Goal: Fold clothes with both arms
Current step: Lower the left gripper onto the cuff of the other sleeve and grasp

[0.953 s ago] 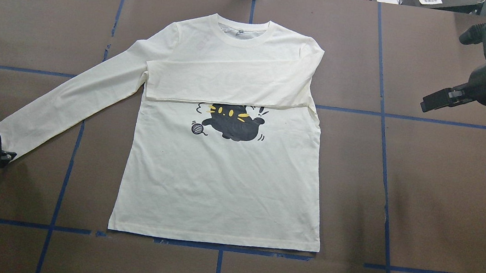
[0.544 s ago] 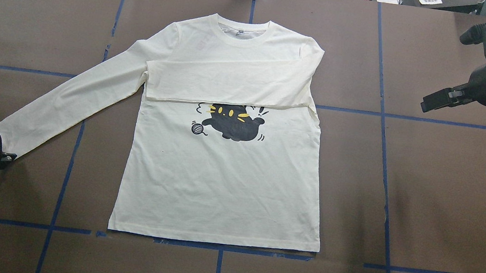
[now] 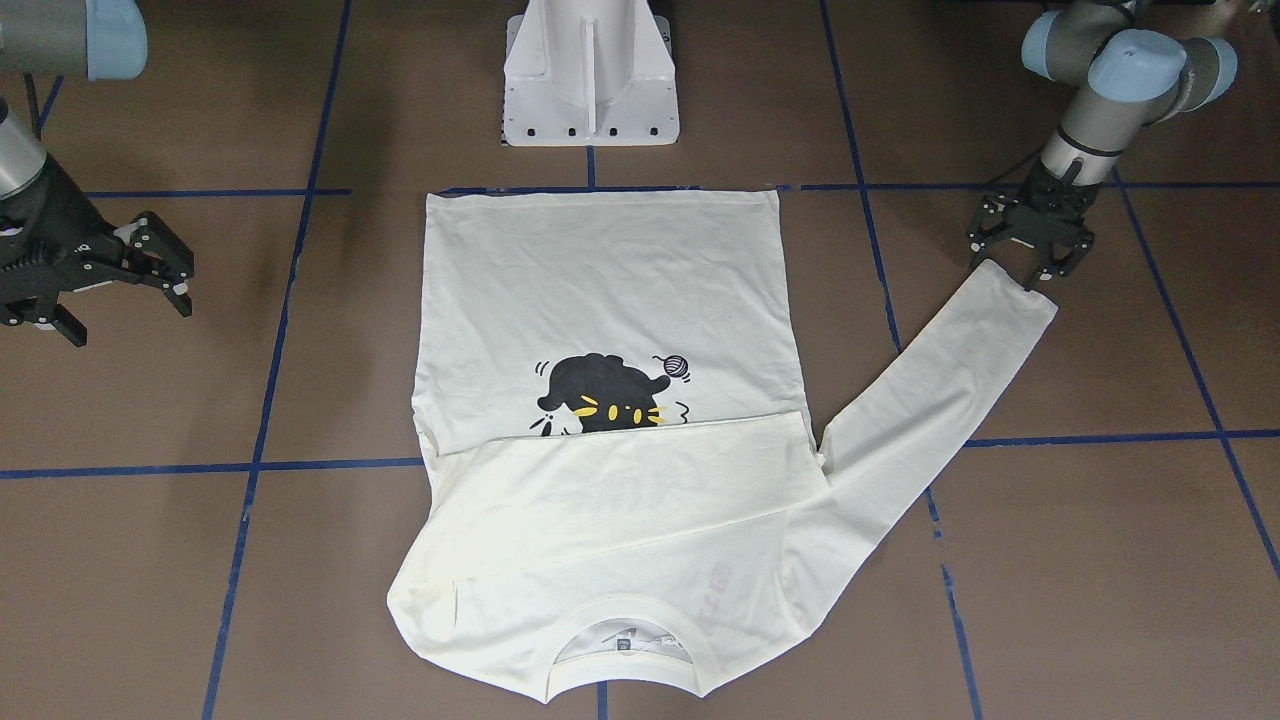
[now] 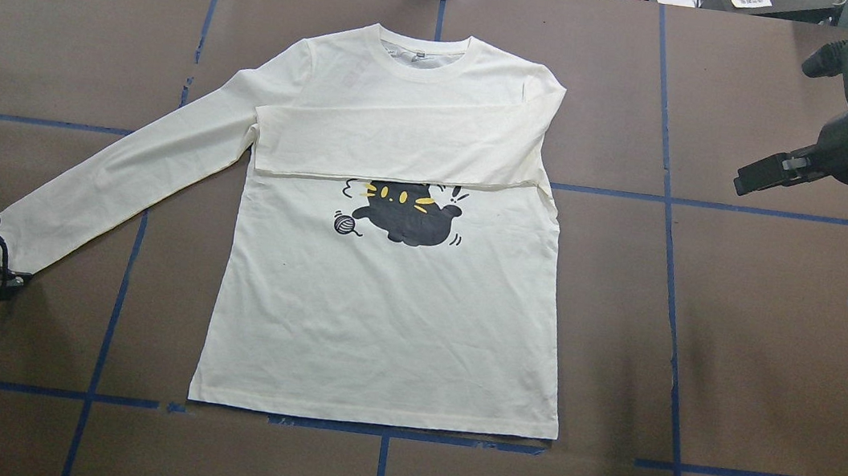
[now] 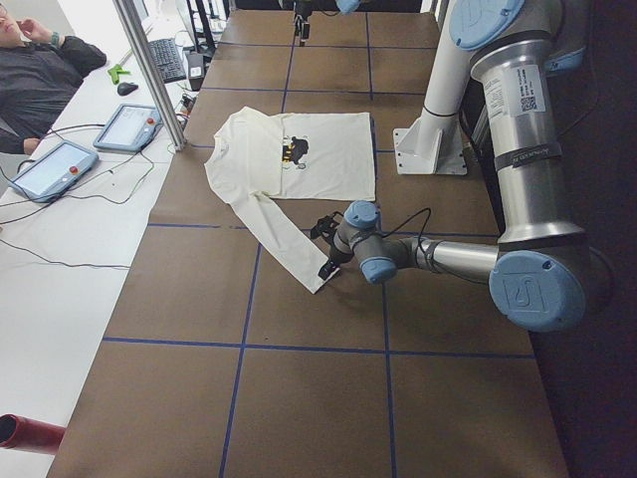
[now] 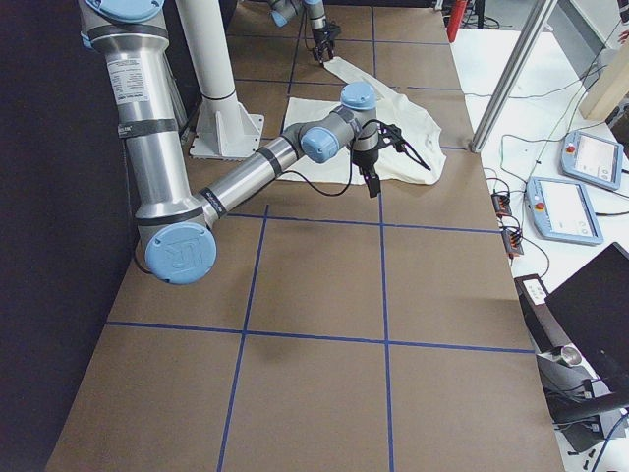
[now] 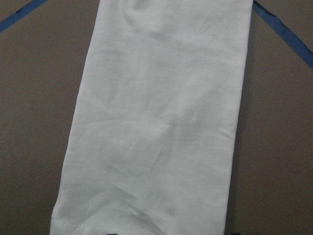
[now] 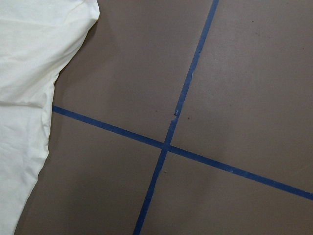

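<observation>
Left hand (image 3: 1035, 270) at cuff (image 3: 1012, 300), grip unclear

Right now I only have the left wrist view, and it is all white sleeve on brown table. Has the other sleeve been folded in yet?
Observer: Yes. The right-side sleeve lies folded across the chest, covering the top of the cat print.
Operator: Where is the right hand?
Observer: The right hand is open, off the shirt, out to its side.
Operator: And my left hand?
Observer: The left hand is at the cuff of the outstretched left-side sleeve, and looks open.
</observation>
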Tool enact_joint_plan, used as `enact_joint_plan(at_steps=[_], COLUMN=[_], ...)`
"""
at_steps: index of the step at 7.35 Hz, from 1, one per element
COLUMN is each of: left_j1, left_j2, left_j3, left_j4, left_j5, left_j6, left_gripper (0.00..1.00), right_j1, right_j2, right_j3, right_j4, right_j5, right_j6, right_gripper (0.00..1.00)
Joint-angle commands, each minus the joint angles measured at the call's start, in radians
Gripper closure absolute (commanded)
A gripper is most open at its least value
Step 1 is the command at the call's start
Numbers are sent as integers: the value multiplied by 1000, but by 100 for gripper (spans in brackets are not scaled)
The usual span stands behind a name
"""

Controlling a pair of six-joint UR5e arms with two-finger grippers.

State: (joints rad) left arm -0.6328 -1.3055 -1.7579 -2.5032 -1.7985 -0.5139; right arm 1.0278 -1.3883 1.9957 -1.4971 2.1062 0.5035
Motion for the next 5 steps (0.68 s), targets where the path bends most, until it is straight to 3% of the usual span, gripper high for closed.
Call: enact_joint_plan(at_steps=[1, 5], left_j1=[1, -21], left_j2=[5, 6], left_j3=[-2, -58], left_j4=[-2, 3], left_j5=[1, -31], left_j6=[2, 9], left_gripper=[100, 100], right_j1=[0, 20], right_j2=[0, -3], right_j3=[0, -2], right_j4=[0, -8], right_j5=[0, 6], right_j6=[0, -13], right_gripper=[0, 0])
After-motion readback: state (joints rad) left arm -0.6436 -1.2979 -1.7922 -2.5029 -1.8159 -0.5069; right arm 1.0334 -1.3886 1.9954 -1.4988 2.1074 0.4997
